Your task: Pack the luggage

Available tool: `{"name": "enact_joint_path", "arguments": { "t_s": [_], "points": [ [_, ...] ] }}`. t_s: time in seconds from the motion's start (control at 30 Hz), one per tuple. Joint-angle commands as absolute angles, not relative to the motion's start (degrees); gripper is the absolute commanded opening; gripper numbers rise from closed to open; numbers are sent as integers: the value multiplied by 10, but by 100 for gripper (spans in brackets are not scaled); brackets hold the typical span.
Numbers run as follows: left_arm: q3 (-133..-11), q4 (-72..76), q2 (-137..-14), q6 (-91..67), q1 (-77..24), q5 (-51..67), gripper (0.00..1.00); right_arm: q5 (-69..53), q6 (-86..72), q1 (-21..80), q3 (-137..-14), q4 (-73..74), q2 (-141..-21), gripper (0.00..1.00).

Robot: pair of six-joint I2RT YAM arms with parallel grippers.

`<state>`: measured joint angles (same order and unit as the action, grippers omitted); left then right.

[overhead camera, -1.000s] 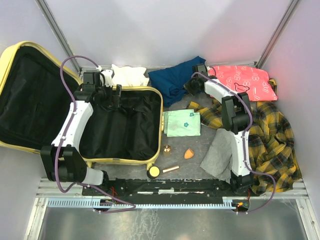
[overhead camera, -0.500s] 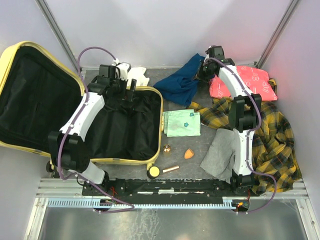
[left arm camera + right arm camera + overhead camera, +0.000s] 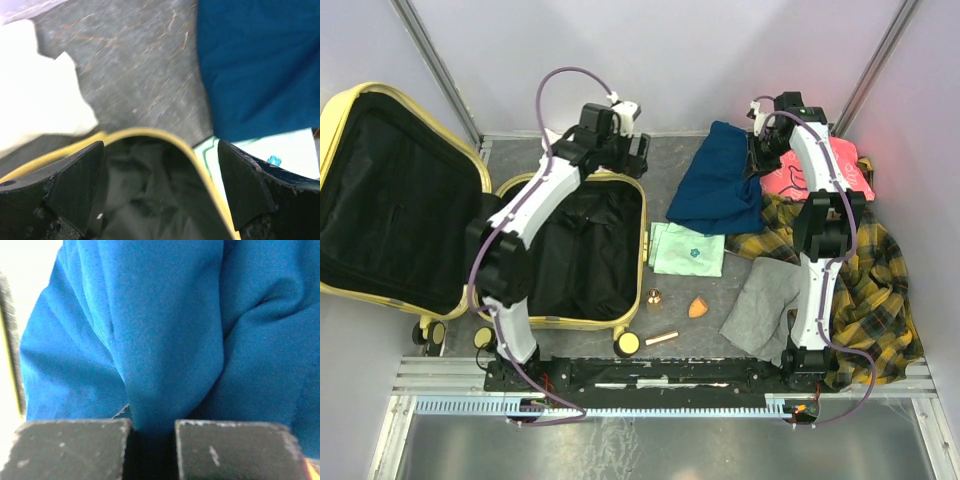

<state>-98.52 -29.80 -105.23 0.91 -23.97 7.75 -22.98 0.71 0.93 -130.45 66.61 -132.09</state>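
The pale yellow luggage [image 3: 642, 262] lies open at the left, its black-lined lid flat against the left wall and its base empty. My left gripper [image 3: 628, 155] hovers open over the base's far right corner. In the left wrist view the yellow rim [image 3: 150, 134] curves between its open fingers [image 3: 80, 175]. My right gripper [image 3: 760, 152] is shut on a fold of the blue cloth [image 3: 720, 185] and holds it lifted at the back. The blue cloth [image 3: 165, 330] fills the right wrist view, pinched between the fingers [image 3: 70, 445].
A white cloth [image 3: 35, 90] lies behind the luggage. A green packet [image 3: 688, 248], gold bottle [image 3: 654, 298], orange sponge [image 3: 697, 307] and tube [image 3: 661, 338] lie mid-table. A pink packet [image 3: 835, 165], yellow plaid shirt [image 3: 865, 280] and grey cloth [image 3: 765, 300] lie at the right.
My left arm swung right along the luggage's far rim to its right corner. My right gripper rose and moved right, pulling the blue cloth up so it hangs spread.
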Motion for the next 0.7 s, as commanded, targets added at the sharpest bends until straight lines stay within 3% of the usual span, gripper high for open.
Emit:
{"name": "enact_joint_path", "arguments": {
  "t_s": [0.0,0.23,0.67],
  "points": [
    [-1093,-259,-1148,-89,-265,90,100,-181,117,8,-1301,669,-1296,1],
    [-1254,-238,-1319,-173,-293,115,95,-139,142,9,-1305,657,-1313,1],
    [-1330,-176,-1502,-231,-301,145,75,-121,141,9,-1295,637,-1318,1]
  ]
}}
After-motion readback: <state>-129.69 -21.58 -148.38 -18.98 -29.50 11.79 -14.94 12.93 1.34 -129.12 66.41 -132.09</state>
